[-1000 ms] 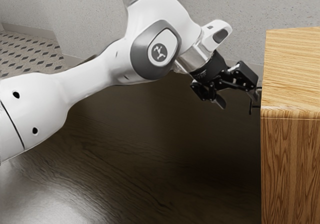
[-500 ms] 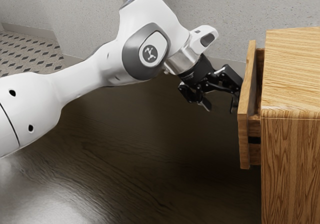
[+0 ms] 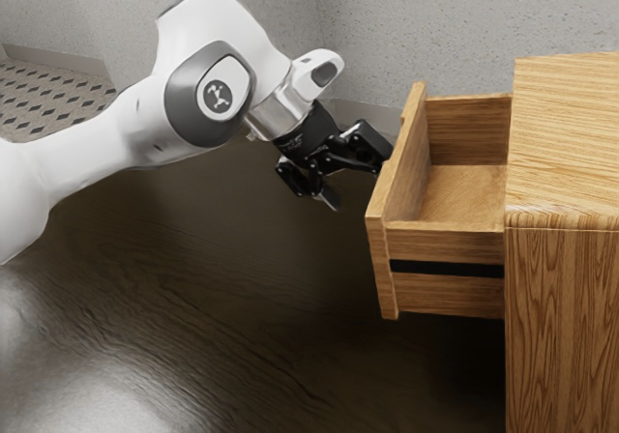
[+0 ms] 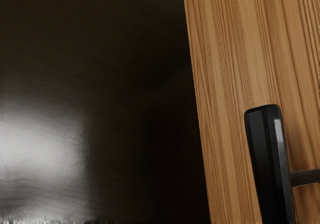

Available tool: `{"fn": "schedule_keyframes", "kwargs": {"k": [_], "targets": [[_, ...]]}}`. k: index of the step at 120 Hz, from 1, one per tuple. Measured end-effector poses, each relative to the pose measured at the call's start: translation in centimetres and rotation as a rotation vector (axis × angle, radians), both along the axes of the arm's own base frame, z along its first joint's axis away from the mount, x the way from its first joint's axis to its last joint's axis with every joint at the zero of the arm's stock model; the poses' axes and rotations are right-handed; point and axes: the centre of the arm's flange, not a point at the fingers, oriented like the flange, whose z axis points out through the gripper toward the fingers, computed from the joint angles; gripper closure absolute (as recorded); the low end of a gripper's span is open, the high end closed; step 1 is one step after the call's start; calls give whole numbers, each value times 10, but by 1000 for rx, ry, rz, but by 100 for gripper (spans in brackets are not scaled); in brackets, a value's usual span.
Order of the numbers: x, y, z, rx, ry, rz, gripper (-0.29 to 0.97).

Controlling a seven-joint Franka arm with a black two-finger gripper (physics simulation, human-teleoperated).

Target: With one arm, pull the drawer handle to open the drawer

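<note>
Checking the drawer: the drawer (image 3: pixel 440 201) sticks well out of the wooden cabinet (image 3: pixel 561 278) with its bare inside showing, so the opening looks mostly done.
Handle: the dark drawer handle (image 4: pixel 268 164) sits on the wood front, close under the hand. Makes sense, it's the only thing to pull on.
Gripper: the gripper (image 3: pixel 356 174) is tucked against the outer face of the drawer front, roughly in line with the slide.
Jaws: can't tell if they're clenched on the handle or loose.
Table: the dark, glossy table (image 3: pixel 193 336) lies below it all.
</note>
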Motion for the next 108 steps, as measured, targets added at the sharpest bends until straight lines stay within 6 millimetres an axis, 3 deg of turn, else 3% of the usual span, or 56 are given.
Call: {"fn": "schedule_keyframes", "kwargs": {"k": [44,62,67,77,83,88,101,108], "targets": [[-33,60,3,-13,13,73,0],[-57,87,39,-13,-19,85,0],[-69,113,54,-2,-30,112,0],[-100,207,70,84,-3,246,0],[-113,232,68,147,50,275,0],[-115,227,63,194,97,251,0],[-108,182,48,273,186,140,0],[-106,170,42,301,218,109,0]]}}
